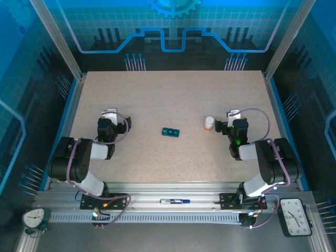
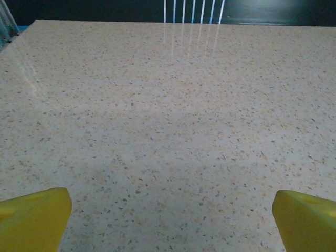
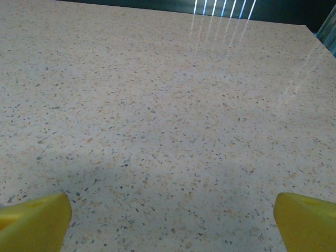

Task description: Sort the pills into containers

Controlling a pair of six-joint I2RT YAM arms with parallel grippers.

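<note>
My left pincer (image 1: pixel 109 113) and right pincer (image 1: pixel 234 114) gape empty.
The teal pill box (image 1: pixel 170 132) lies on the bench (image 1: pixel 157 94) between them; a bottle (image 1: pixel 209 124) stands near my right.

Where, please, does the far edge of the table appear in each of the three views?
Top external: the far edge runs level across the upper part, below the blue wall.
Left wrist: the far edge runs along the top, nearly level.
Right wrist: the far edge runs along the top, dropping rightward.
Shared landmark: the speckled beige tabletop.
</note>
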